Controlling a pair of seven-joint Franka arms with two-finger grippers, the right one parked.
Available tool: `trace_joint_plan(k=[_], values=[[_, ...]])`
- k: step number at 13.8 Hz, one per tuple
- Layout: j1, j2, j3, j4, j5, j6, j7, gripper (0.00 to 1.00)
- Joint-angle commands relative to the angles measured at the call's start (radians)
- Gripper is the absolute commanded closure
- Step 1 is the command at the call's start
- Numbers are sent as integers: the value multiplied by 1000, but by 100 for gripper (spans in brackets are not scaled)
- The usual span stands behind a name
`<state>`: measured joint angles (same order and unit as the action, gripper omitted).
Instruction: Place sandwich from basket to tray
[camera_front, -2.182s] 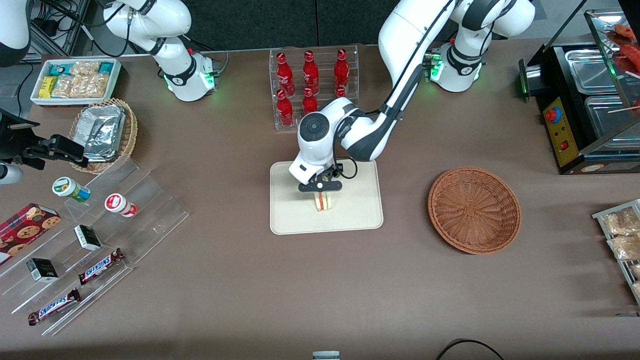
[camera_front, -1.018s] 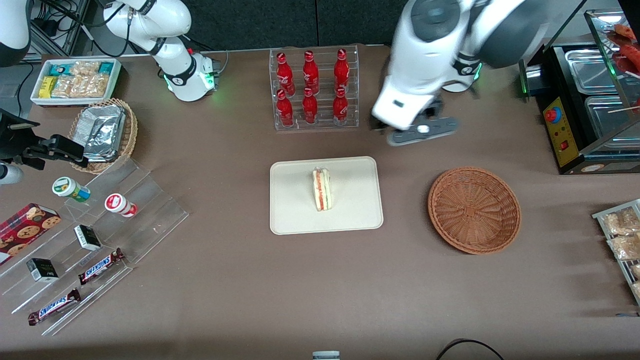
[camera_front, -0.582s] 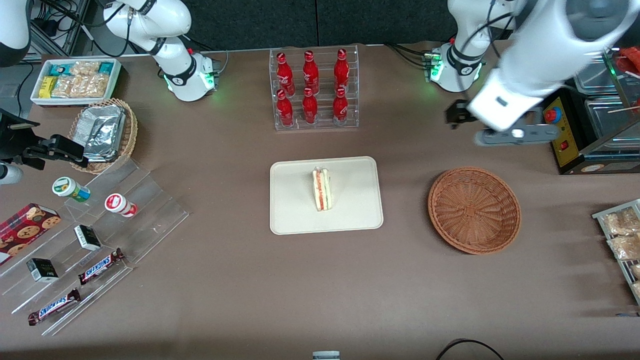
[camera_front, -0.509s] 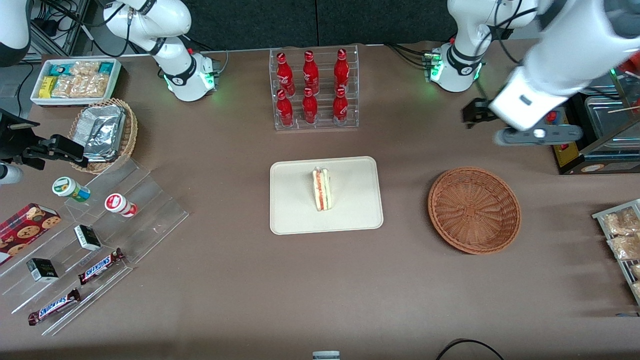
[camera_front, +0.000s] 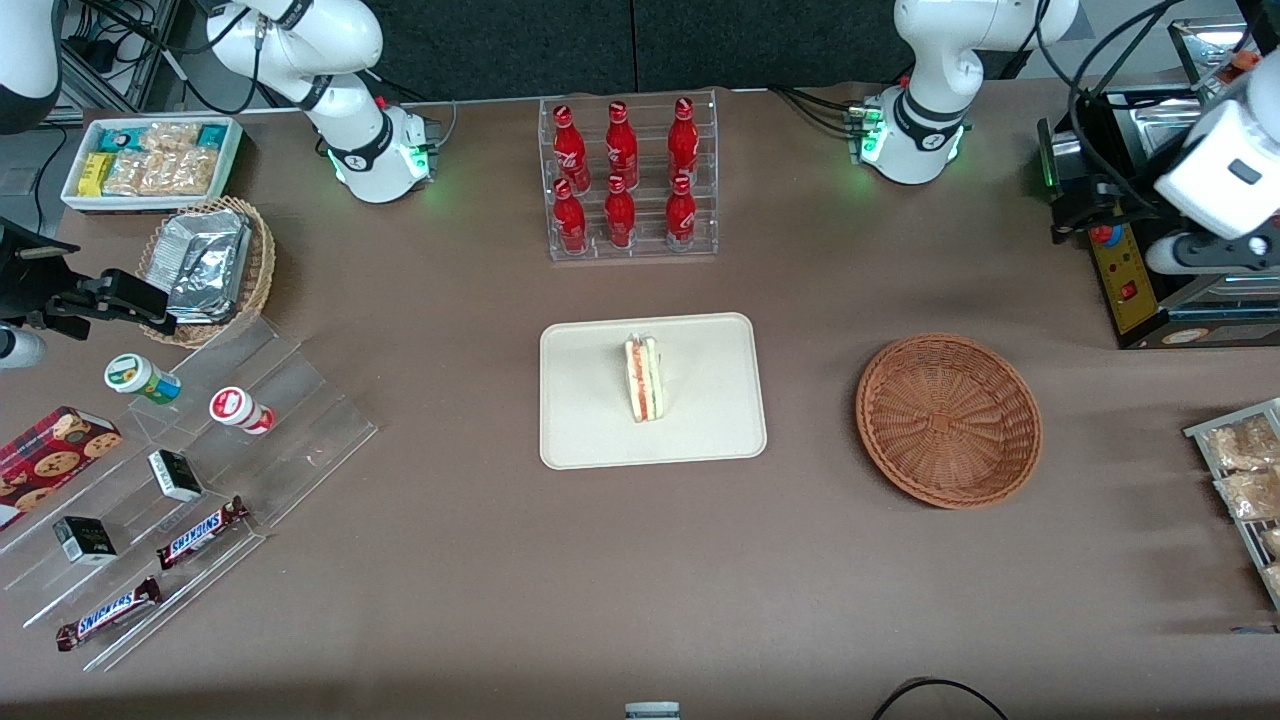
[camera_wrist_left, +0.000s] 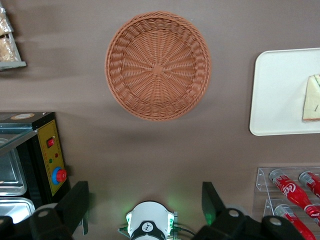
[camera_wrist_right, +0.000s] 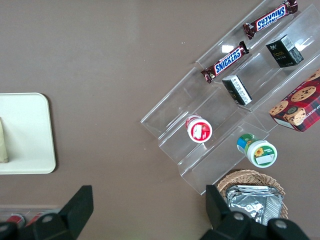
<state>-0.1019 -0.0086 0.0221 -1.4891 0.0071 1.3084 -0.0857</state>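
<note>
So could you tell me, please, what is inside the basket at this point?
Nothing: the basket shows only its bare woven floor, with no part covered. The sandwich lies on the tray. The pincer hangs open, high near the working arm's end of the table.

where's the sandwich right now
In the front view the sandwich stands on the tray, near its middle, nearer the camera than the bottle rack. The basket sits empty beside the tray, and the open tool is high above the table.
</note>
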Motion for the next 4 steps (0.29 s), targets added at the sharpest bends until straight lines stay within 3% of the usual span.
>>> trace_joint_plan(k=[1, 4], values=[[22, -10, -11, -13, 5, 0, 11, 1], [25, -2, -11, 0, 5, -5, 20, 1]])
